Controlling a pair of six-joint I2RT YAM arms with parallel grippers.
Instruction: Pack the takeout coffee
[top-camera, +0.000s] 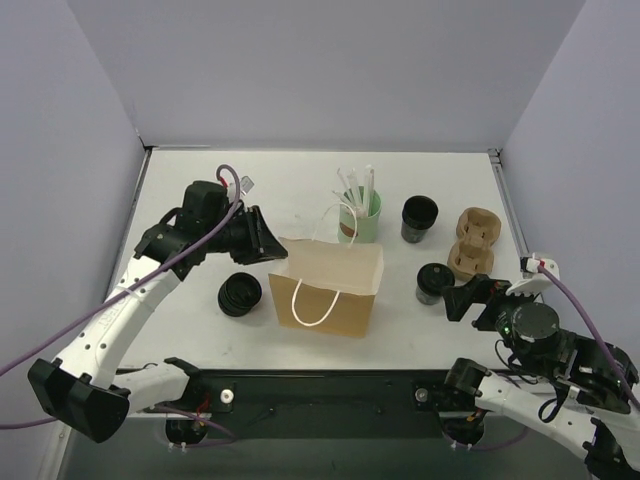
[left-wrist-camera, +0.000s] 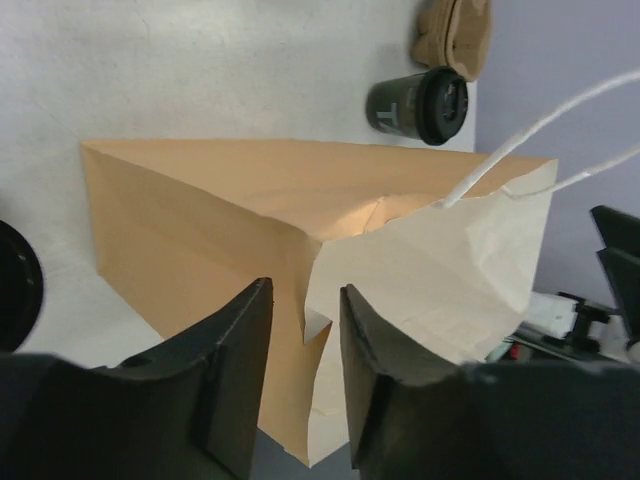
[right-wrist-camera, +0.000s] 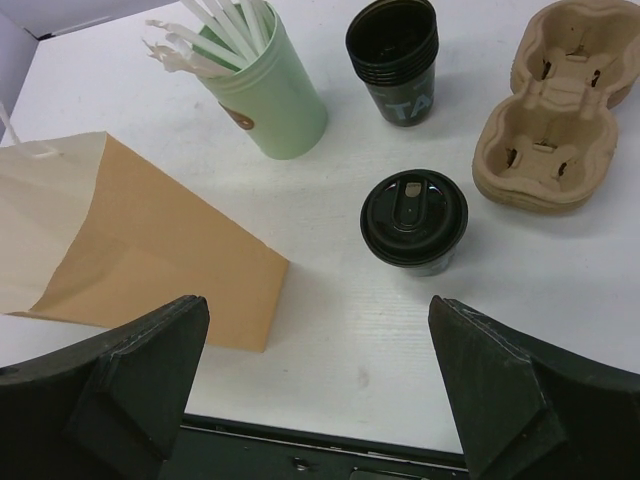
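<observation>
The takeout coffee (top-camera: 434, 282), a small black cup with a black lid, stands upright on the table to the right of the brown paper bag (top-camera: 330, 288). It also shows in the right wrist view (right-wrist-camera: 414, 220) and the left wrist view (left-wrist-camera: 420, 104). My right gripper (top-camera: 475, 295) is open wide and empty just right of the cup; in its own view (right-wrist-camera: 320, 390) the cup stands ahead and slightly right. My left gripper (top-camera: 272, 243) is at the bag's top left corner. Its fingers (left-wrist-camera: 240, 370) stand a little apart with the bag's rim (left-wrist-camera: 320, 300) between them.
A mint-green cup with white straws (top-camera: 360, 215) stands behind the bag. A stack of open black cups (top-camera: 419, 218) and a brown pulp cup carrier (top-camera: 474, 243) are at the back right. A squat stack of black lids (top-camera: 240, 294) sits left of the bag.
</observation>
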